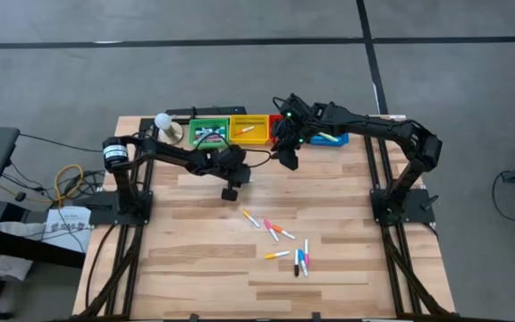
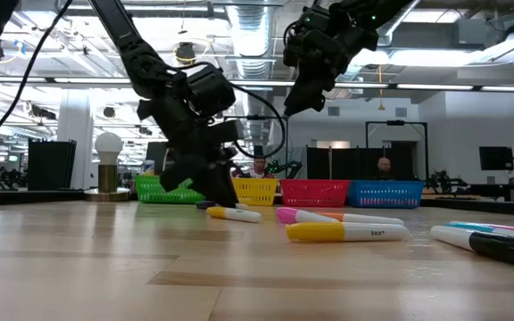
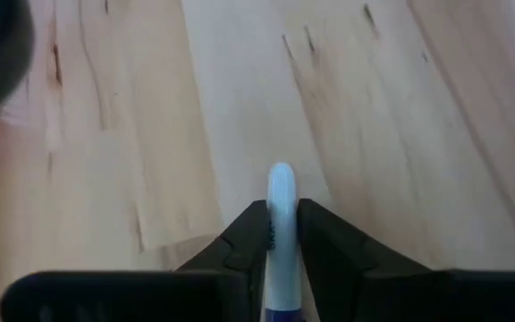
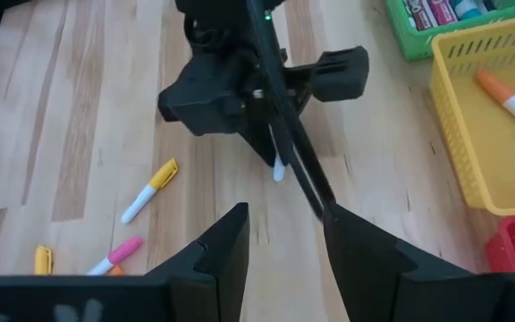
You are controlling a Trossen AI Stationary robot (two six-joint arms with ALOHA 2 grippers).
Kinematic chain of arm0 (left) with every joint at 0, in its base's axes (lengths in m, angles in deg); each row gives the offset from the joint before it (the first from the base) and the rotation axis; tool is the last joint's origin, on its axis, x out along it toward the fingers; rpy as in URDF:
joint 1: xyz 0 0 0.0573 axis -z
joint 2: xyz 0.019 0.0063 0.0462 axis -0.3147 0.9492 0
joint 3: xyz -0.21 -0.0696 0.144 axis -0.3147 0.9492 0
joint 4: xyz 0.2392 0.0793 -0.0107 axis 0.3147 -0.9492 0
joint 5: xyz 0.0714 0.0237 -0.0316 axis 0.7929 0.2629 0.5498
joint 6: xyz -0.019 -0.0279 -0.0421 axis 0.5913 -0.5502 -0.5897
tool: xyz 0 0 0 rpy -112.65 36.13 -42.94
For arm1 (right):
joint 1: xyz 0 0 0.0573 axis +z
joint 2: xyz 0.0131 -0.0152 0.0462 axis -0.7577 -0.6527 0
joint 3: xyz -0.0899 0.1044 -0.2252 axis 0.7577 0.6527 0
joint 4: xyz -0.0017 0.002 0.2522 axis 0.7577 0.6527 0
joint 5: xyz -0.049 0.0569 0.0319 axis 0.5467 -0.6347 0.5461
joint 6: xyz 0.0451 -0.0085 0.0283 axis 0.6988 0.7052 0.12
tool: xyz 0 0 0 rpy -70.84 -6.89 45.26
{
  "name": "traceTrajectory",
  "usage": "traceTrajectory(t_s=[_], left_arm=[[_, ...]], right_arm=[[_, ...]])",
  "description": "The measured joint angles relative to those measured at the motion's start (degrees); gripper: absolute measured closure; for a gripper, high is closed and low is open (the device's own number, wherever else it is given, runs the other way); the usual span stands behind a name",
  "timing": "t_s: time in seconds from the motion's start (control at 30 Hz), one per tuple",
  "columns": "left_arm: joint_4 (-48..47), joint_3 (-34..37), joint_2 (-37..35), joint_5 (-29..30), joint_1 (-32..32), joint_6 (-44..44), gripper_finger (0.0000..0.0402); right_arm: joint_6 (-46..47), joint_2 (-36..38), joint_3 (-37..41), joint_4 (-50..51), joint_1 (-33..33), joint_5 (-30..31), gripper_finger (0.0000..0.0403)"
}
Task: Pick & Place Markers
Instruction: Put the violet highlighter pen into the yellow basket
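Between our left gripper's two dark fingers we pinch a thin white-and-blue marker pen, while our right gripper's fingers hang spread apart above the wooden table.

Gripper hides the held marker's body

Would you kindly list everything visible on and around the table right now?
Loose markers: roughly eight, in yellow, pink, orange, blue and white, scattered on the wooden table near its middle.
Held marker: one, white-tipped, between the left tool's fingers.
Bins: four in a row at the far edge, green, yellow, red, blue.
Orange marker: one, lying in the yellow bin.
White ball on stand: one, beside the green bin.
Left tool: shut on the held marker, down at the table.
Right tool: open, empty, raised near the bins.
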Motion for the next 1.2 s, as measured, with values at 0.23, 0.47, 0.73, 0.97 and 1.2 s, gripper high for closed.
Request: traceTrajectory(t_s=[0.23,0.47,0.73,0.97,1.2], left_arm=[[1.35,-0.21,1.15,-1.4,0.8,-5.1,0.0351],[0.4,0.4,-2.48,-1.79,0.91,-8.61,0.0366],[0.31,0.38,-7.48,4.79,-0.43,-8.59,0.0366],[3.34,0.37,-13.75,9.5,-5.55,-10.17,0.0362],[20.98,0.21,-16.94,9.52,-9.92,-11.83,0.0359]], right_arm=[[-0.57,0.0,0.0,-0.22,0.0,0.01,0.027],[-0.57,0.0,0.0,-0.17,0.0,0.03,0.0268],[-0.57,0.0,0.0,-0.15,0.0,0.03,0.027],[-0.55,0.0,0.0,-0.13,0.0,0.03,0.0271],[-0.55,0.0,0.0,-0.17,0.0,0.03,0.0274]])
